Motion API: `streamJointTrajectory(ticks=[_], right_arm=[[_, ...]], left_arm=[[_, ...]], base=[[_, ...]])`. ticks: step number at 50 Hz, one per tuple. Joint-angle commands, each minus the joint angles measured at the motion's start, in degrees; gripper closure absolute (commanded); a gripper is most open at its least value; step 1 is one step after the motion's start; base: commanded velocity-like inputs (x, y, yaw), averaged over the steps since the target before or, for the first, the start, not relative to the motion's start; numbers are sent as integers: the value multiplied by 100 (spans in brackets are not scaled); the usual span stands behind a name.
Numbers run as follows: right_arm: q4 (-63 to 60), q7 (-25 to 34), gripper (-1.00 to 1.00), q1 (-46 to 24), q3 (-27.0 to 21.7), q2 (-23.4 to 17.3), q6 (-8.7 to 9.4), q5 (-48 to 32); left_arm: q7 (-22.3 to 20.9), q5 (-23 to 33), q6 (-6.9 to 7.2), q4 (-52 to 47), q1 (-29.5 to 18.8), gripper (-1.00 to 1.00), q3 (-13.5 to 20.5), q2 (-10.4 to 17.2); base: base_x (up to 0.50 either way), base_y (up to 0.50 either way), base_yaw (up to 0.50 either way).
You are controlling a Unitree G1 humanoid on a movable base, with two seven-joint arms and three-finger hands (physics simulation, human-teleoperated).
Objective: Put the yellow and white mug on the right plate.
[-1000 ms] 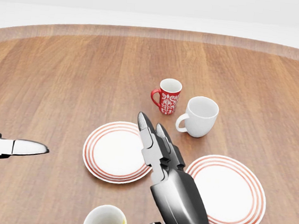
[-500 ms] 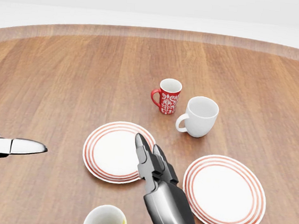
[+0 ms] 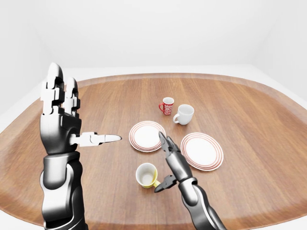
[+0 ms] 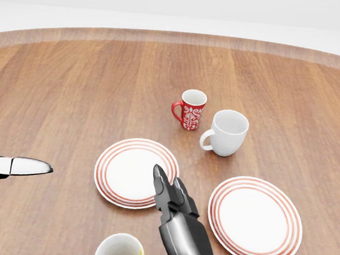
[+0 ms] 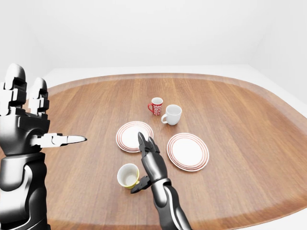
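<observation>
The yellow and white mug (image 3: 147, 175) stands upright on the table near the bottom of the eye views; only its rim (image 4: 119, 251) shows at the head view's lower edge. My right hand (image 3: 169, 160) is open just right of it, fingers stretched up and thumb low beside the mug, not closed on it. The right plate (image 4: 255, 220), white with red rings, lies bare to the right of that hand. My left hand (image 3: 61, 115) is raised open at the left, far from the mug.
A second red-ringed plate (image 4: 136, 172) lies left of the right plate. Above them stand a red patterned mug (image 4: 191, 109) and a white mug (image 4: 226, 133). The oval wooden table (image 3: 249, 115) spreads wide around them.
My right hand has drawn back toward the bottom of the head view, closer to the yellow and white mug. The left hand has barely shifted. Mugs and plates stay put.
</observation>
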Motion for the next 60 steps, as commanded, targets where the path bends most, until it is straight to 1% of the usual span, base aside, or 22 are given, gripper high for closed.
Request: streamJointTrajectory(ticks=[1,22,30,39,43,53,57,60], right_arm=[[363,-86,-100,-127,-15,102,0,-131],[1029,-263,-100,-398,-56,306,0,-277],[1230,-341,-100,-444,-42,359,-62,-335],[1593,-478,-100,-548,-49,424,-196,-386],[1844,-564,-100,-641,-82,468,-284,-417],[2150,-652,-100,-749,-113,555,-372,-521],[2289,-666,-100,-869,-166,599,-375,-542],[2414,-710,-100,-906,-172,625,-421,-588]], left_arm=[[0,-12,0,-13,0,-100,9,3],[5,-28,0,-38,-17,-100,20,14],[7,-68,0,-38,-49,-100,68,43],[19,-90,0,-63,-64,-100,78,58],[26,-114,0,-87,-76,-100,100,70],[34,-153,0,-115,-82,-100,121,83],[37,-172,0,-110,-105,-100,143,97],[41,-176,0,-91,-106,-100,141,104]], base=[[0,0,0],[0,0,0],[0,0,0],[0,0,0],[0,0,0],[0,0,0],[0,0,0],[0,0,0]])
